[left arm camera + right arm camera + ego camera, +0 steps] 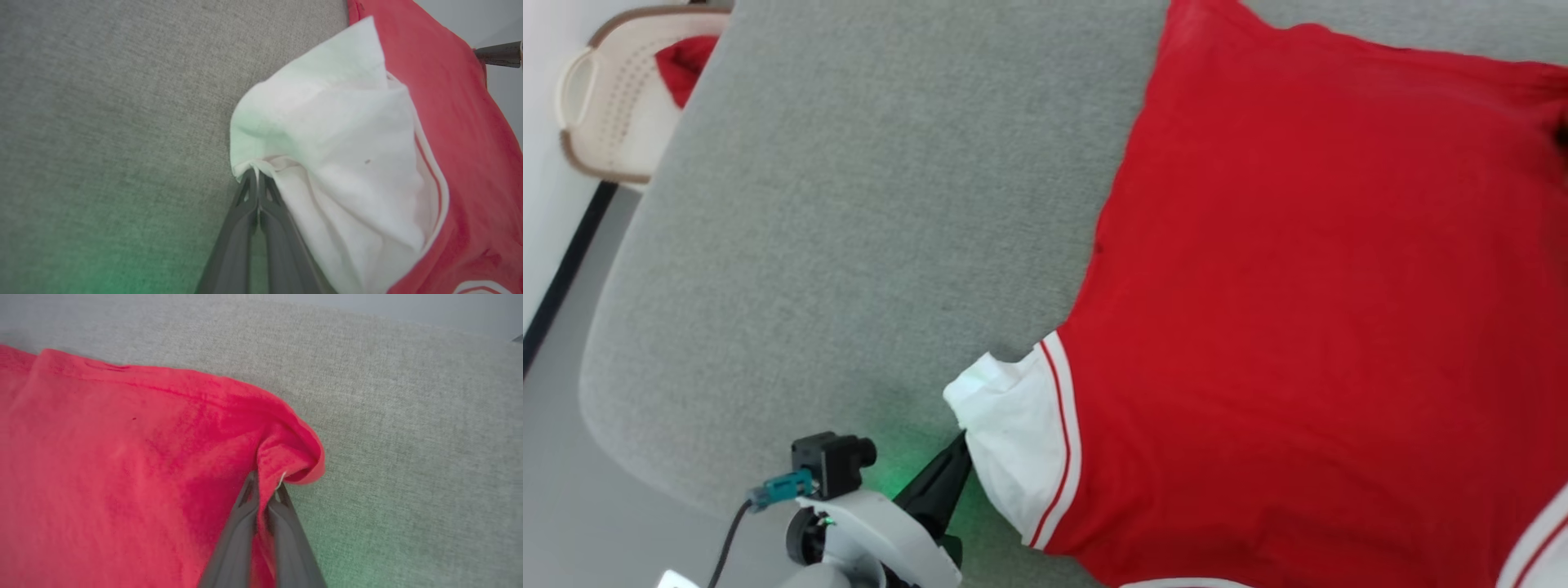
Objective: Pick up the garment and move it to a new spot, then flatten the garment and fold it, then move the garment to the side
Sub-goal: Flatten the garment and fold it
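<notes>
Garment (1298,286) spread over right part of grey padded surface (849,204), plain red side up, white sleeve (1013,441) at near-left corner. Left gripper (257,173) clamped shut on sleeve edge, cloth bunched at tips. Right gripper (267,479) pinched tight on red corner fold at cloth's edge. Two grips well apart: likely to hold cloth taut so it lifts or drags flat, not crumpled. Basket (613,106) far left, off surface.

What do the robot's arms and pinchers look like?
The left arm has a smooth white shell, a small black camera and a teal plug with a dark cable. The left gripper and right gripper have long, dark grey, pointed fingers with little triangle gaps.
</notes>
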{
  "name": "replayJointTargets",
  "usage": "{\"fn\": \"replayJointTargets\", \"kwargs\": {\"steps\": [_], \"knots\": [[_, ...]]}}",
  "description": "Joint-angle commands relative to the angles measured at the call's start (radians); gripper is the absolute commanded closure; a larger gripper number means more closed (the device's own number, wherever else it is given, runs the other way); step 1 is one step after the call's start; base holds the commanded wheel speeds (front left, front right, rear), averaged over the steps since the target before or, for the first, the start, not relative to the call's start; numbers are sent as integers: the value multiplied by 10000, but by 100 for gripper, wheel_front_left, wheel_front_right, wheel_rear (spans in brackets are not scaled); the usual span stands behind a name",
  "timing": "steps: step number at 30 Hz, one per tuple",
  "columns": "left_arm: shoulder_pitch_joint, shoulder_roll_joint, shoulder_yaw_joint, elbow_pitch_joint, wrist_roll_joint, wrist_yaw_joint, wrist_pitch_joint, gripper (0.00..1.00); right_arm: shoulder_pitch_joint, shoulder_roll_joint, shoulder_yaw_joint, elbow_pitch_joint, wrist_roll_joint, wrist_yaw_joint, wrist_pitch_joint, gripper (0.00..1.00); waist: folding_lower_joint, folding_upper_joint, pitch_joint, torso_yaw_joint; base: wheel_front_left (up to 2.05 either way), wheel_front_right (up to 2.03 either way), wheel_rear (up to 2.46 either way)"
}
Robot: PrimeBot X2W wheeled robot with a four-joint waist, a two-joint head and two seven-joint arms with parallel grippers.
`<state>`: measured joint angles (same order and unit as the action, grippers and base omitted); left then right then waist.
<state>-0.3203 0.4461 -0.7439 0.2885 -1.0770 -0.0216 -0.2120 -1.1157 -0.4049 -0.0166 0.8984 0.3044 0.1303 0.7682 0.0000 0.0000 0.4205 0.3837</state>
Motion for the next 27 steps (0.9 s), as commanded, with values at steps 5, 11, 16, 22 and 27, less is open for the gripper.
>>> {"fn": "replayJointTargets", "kwargs": {"steps": [5, 11, 16, 22, 27], "knots": [[276, 307, 199, 112, -133, 325, -20, 100, 955, -180, 773, -1308, 1072, 7, 175, 100, 0, 0, -492, -743, 0, 0, 0], [492, 602, 354, -162, -155, 558, -38, 100, 2695, -611, 1172, -3402, 2490, 6, 467, 100, 0, 0, -842, -1407, 0, 0, 0], [686, 861, 439, -464, -189, 736, 15, 100, 4562, -843, 920, -5227, 3242, 6, 615, 100, 0, 0, -1081, -1876, 0, 0, 0], [829, 1131, 520, -754, -206, 916, 80, 100, 6499, -755, 434, -6911, 3485, 6, 737, 100, 0, 0, -1261, -2253, 0, 0, 0], [1014, 1353, 610, -1012, -281, 1094, 142, 100, 8365, -320, -115, -8169, 3558, 6, 960, 100, 0, 0, -1435, -2543, 0, 0, 0]]}}
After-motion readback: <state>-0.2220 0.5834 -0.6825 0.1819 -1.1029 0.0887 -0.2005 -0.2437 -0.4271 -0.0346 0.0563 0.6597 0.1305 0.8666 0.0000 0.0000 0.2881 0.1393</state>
